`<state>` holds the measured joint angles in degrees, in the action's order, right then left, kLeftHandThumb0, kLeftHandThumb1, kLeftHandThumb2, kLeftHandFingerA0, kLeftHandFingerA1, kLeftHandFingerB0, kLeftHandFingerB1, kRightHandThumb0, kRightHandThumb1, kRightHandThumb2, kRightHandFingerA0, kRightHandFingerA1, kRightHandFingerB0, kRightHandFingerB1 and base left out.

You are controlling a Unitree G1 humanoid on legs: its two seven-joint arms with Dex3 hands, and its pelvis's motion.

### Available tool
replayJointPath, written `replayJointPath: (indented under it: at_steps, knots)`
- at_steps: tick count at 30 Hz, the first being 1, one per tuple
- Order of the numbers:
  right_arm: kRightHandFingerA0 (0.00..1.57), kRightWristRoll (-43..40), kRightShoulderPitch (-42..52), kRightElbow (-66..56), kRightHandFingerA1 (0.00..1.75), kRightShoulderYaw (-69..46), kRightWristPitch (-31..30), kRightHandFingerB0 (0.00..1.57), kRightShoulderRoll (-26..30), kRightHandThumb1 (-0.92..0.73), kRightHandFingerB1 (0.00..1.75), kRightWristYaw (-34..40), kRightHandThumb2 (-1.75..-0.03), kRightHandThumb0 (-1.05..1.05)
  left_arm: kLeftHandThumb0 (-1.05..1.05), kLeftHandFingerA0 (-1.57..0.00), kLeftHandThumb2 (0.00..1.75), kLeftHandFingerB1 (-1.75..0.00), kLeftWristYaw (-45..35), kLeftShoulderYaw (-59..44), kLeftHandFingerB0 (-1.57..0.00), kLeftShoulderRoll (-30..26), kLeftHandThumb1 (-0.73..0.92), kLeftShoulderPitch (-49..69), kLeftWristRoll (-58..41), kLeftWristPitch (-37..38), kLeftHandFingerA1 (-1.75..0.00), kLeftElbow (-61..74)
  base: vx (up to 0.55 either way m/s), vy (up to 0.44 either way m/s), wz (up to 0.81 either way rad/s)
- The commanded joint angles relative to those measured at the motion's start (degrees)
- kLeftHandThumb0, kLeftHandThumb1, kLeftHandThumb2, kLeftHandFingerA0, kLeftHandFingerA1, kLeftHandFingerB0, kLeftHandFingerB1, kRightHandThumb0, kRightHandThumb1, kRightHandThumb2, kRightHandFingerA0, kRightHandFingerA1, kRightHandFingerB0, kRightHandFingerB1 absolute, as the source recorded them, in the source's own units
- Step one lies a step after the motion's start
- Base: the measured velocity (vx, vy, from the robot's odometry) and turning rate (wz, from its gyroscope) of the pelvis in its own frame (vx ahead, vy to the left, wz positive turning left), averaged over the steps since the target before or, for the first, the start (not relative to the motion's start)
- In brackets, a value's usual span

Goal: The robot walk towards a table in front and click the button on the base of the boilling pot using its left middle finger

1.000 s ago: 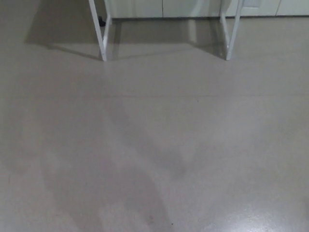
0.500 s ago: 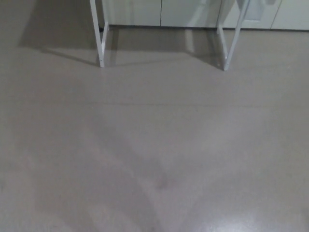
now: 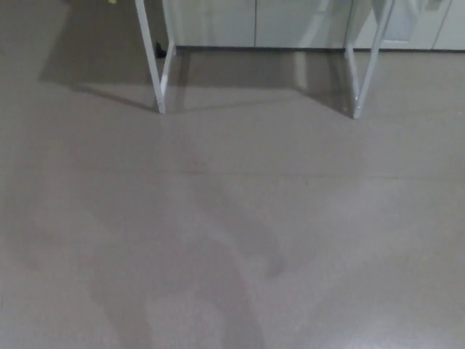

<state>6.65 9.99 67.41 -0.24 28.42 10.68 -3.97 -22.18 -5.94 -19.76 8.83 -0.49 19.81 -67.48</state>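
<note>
Two pairs of white legs point(image 3: 150, 58) are all that shows of the surface the task names; its top, and with it the boiling pot and the button on its base, lie beyond the upper edge of the head view, so their place cannot be told beyond somewhere past twelve o'clock. The left pair of legs stands at about eleven o'clock, one leg slanting down to a foot on the floor and a second leg behind it joining near the bottom. The right pair point(image 3: 365, 69) stands at about one o'clock, built the same way and leaning the opposite way. Between and behind them, along twelve o'clock, runs a row of pale cabinet fronts point(image 3: 218, 22) with thin vertical seams, meeting the floor in a dark line. A small dark object point(image 3: 158, 51) sits low beside the left legs, too small to identify. A speck of yellow point(image 3: 111, 2) touches the top edge at about eleven o'clock. Grey-beige floor point(image 3: 327, 240) fills the rest, with a faint straight seam across the middle and soft, broad shadows spreading from the centre toward six o'clock. Neither hand appears, so whether either is open or closed cannot be told.
</note>
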Motion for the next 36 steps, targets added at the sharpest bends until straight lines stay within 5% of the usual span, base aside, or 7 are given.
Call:
replayJointPath:
  at_steps: [1,2,3,20,32,34,36]
  knots:
    - [0.58,0.9,0.0,-0.11,0.43,0.71,0.76,0.41,0.52,-0.56,0.37,0.97,-0.57,-0.33,-0.37,-0.61,0.65,-0.42,0.86,0.18,-0.42,-1.01,0.42,0.5,0.68,2.62,-0.52,0.03,0.2,-0.142,-0.03]
    - [0.5,1.23,-0.24,0.02,0.53,0.97,0.63,0.35,0.62,-0.44,0.47,1.26,-0.74,-0.41,-0.37,-0.61,0.66,-0.42,1.01,0.3,-0.42,-1.06,0.42,0.41,0.8,2.67,-0.52,0.1,0.24,-0.126,-0.02]
    - [0.58,1.45,-0.53,0.21,0.42,1.18,0.5,0.41,0.74,-0.56,0.37,1.49,-0.57,-0.33,-0.38,-0.6,0.66,-0.42,0.97,0.43,-0.41,-1.12,0.42,0.32,0.89,2.73,-0.52,0.2,0.23,-0.099,-0.03]
    - [0.6,3.22,-1.79,0.09,0.44,3.34,0.81,0.41,1.57,-0.56,0.38,2.56,-0.57,-0.32,-0.4,-0.65,0.68,-0.46,3.45,3.53,-0.49,-2.17,0.42,-0.52,3.64,4.24,-0.53,1.19,0.3,0.018,-0.02]
    - [0.58,3.82,-2.45,0.26,0.43,4.6,0.52,0.4,1.68,-0.56,0.38,2.97,-0.57,-0.31,-0.34,-0.71,0.55,-0.37,2.39,3.5,-0.53,-2.49,0.48,-0.39,2.8,4.0,-0.45,2.48,0.36,-0.249,0.15]
    - [0.58,3.56,-2.8,0.37,0.44,4.57,0.27,0.4,1.48,-0.56,0.38,2.72,-0.57,-0.3,-0.42,-0.65,0.69,-0.46,2.59,3.48,-0.48,-2.57,0.43,-0.66,2.88,3.62,-0.53,2.52,0.2,-0.128,0.0]
    - [0.59,4.04,-2.82,0.38,0.44,5.05,0.79,0.4,1.68,-0.57,0.39,3.02,-0.57,-0.32,-0.34,-0.7,0.55,-0.37,2.71,3.66,-0.52,-2.62,0.49,-0.7,3.12,3.8,-0.45,2.62,0.23,-0.065,-0.08]
